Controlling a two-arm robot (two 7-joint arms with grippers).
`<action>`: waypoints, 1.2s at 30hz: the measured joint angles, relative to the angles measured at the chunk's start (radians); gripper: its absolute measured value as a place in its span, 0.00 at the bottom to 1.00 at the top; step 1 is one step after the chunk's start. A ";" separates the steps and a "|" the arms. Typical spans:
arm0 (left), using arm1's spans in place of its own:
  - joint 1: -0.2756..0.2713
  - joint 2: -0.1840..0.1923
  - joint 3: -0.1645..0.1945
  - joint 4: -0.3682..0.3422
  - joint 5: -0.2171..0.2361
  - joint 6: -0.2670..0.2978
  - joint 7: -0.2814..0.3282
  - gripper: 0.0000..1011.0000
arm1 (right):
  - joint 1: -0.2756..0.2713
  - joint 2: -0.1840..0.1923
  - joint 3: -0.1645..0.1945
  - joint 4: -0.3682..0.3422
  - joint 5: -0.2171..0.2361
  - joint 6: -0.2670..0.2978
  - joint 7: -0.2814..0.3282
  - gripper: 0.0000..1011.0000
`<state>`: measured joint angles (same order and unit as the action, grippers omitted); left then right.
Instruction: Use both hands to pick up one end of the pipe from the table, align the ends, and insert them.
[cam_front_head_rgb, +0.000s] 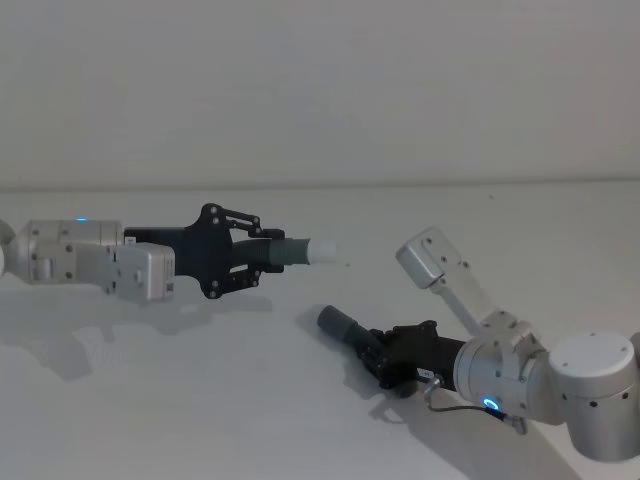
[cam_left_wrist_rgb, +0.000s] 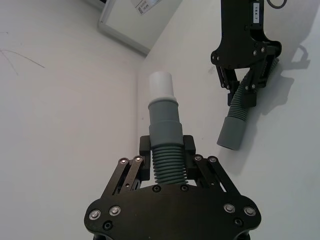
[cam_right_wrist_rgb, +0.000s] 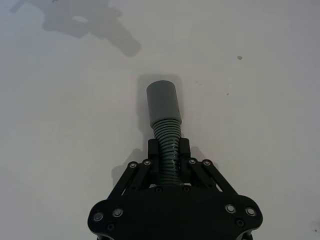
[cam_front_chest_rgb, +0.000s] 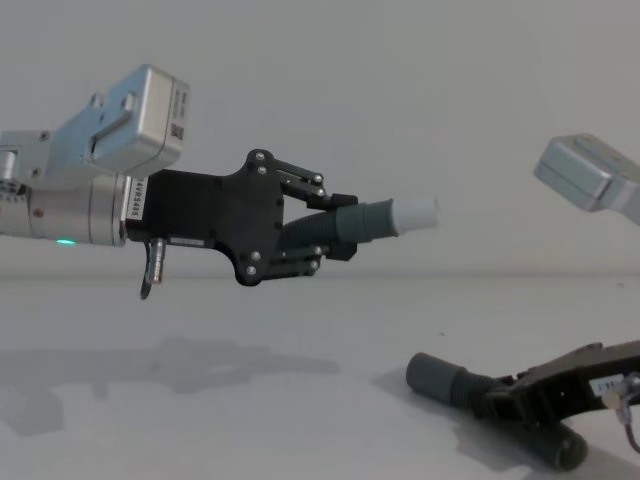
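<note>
Both pipes are grabbed, so the step now looks like lining up the ends.

The left tool (cam_front_head_rgb: 267, 251) is shut tight on the smooth grey collar of the short pipe (cam_front_head_rgb: 292, 251). It holds it up in the air, well above the tabletop (cam_front_head_rgb: 200, 400). The left arm lies flat and reaches in from the left. The white tip (cam_front_head_rgb: 323, 249) sticks out past the fingers and points to the right.

The right tool (cam_front_head_rgb: 378, 352) is shut on the ribbed part of the long pipe (cam_front_head_rgb: 350, 332). The right arm comes in low from the right side and tilts down. The pipe's grey mouth (cam_front_chest_rgb: 430, 376) points left. It sits very low, and I cannot tell if it touches the tabletop.

The tip and the mouth are well apart, with the tip much higher.

Next, I think the right tool must lift its pipe up to the tip's height. Then the mouth has to turn to face the tip in one straight line. After that the two can slide together.
</note>
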<state>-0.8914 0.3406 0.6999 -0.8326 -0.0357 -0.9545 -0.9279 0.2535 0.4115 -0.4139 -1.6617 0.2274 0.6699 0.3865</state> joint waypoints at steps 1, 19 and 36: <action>0.000 0.000 0.000 0.000 0.000 0.000 0.000 0.34 | 0.000 0.000 0.000 0.000 0.000 0.000 0.000 0.20; 0.000 0.000 0.000 0.000 0.000 0.000 0.000 0.34 | 0.000 0.000 0.000 0.000 0.000 0.000 0.000 0.19; 0.000 0.000 0.000 0.000 0.000 0.000 0.000 0.34 | 0.000 0.000 0.000 0.000 0.000 0.000 0.000 0.19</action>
<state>-0.8914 0.3406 0.6999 -0.8326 -0.0356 -0.9545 -0.9279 0.2535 0.4115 -0.4139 -1.6618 0.2275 0.6699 0.3866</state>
